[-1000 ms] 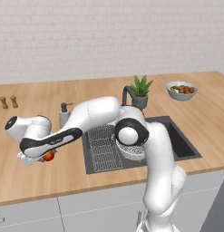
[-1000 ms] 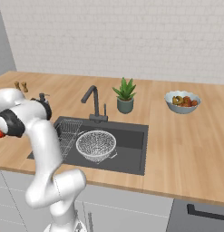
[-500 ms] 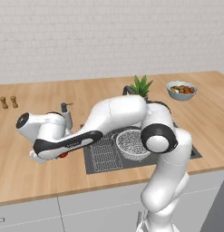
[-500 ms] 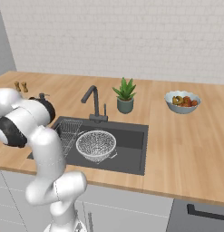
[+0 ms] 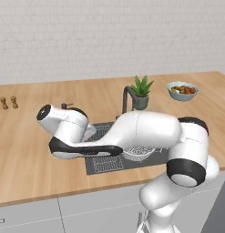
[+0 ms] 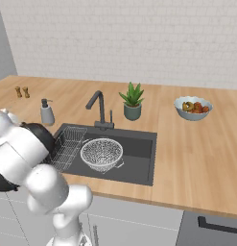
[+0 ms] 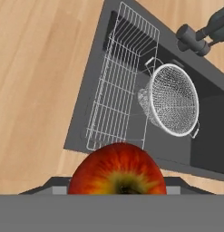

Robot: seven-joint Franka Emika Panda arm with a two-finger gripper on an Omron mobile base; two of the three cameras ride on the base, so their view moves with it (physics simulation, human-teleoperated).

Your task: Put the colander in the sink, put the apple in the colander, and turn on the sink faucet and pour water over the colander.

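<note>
The red apple (image 7: 117,170) fills the bottom of the hand view, held in my gripper (image 7: 117,183), whose fingertips show on either side of it. Beyond it, the silvery mesh colander (image 7: 173,99) sits in the dark grey sink (image 7: 208,131), to the right of the wire rack (image 7: 118,86). In the right base view the colander (image 6: 101,153) rests near the middle of the sink (image 6: 136,166), below the dark faucet (image 6: 97,108). My hand hangs over the sink's left end in the left base view, and the arm covers most of the colander (image 5: 139,154).
A grey soap dispenser (image 6: 47,113) stands left of the sink. Behind the basin is a potted plant (image 6: 132,103), and a fruit bowl (image 6: 193,107) sits at the right. Two small shakers (image 6: 21,91) stand on the far left counter.
The arm has swung right from the counter left of the sink toward the basin, carrying the apple. The colander has stayed put.
</note>
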